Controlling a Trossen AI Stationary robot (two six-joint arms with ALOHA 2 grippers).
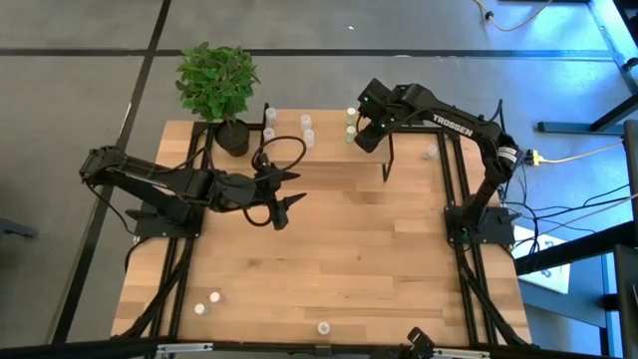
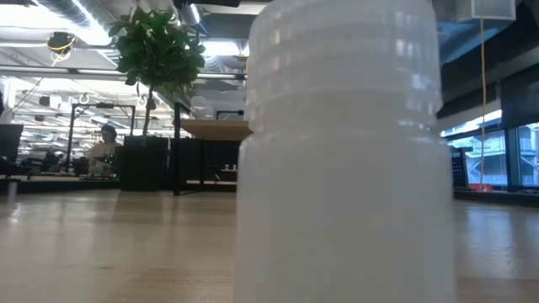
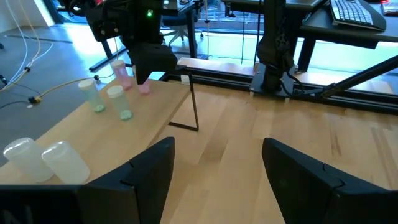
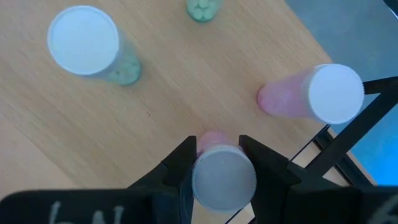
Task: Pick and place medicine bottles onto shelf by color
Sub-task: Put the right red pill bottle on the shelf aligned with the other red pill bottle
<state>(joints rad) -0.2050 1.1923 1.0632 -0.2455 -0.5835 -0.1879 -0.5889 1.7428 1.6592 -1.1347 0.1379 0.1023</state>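
Close against the low camera stands a whitish bottle, filling most of that view, with two more small bottles standing loose at the table's near edge. Farther in, the left gripper hangs over the middle of the table with its fingers spread wide and nothing between them. Beyond that, at the far edge on the shelf, the right gripper is clamped on a pink bottle with a white cap, standing just beside another pink one and near two green bottles, while a potted plant stands at the far left corner.
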